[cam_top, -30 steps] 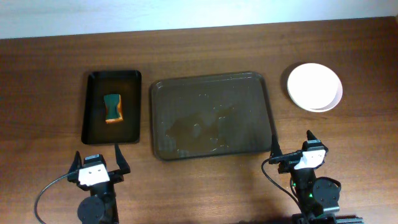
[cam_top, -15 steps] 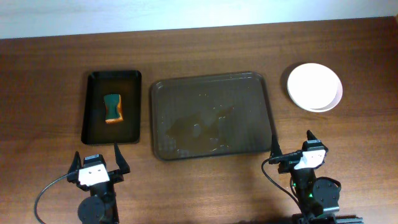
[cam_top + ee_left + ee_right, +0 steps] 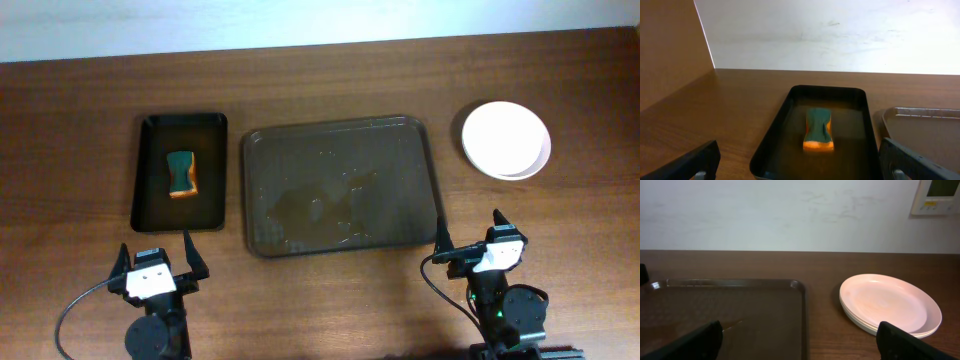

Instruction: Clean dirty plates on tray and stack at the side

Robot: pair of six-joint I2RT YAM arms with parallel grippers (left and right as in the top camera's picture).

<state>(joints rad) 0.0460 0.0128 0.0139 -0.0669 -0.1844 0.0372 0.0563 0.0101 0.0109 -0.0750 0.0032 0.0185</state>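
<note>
1. Left gripper [image 3: 156, 248], black two-finger unit with a white body: we find it at the near edge of the table, in front of the small black tray and apart from it. Jaws spread wide, nothing between them.
2. Small black rectangular tray with a raised rim [image 3: 210, 160]: it sits just left of the brown tray, with a narrow strip of table between the two.
3. Sponge, green on top and orange beneath [image 3: 181, 173]: it lies flat inside the black tray, near the middle.
4. Large dark brown rounded-rectangle tray with a raised rim [image 3: 390, 160]: it sits at the middle of the table. We note a wet, streaky film [image 3: 320, 205] on its floor.
5. Right gripper [image 3: 468, 228], of the same make: it is raised above the table, near the brown tray's near right corner. Jaws spread wide, gripping nothing.
6. Round white shallow plates [image 3: 505, 138]: they are stacked on the bare table to the right of the brown tray, apart from it. The top face is plain white. The right wrist view shows layered rims [image 3: 887, 300]; we cannot tell the exact count.
7. Brown wooden table [image 3: 80, 120]: it bears all of the above but the grippers.
</note>
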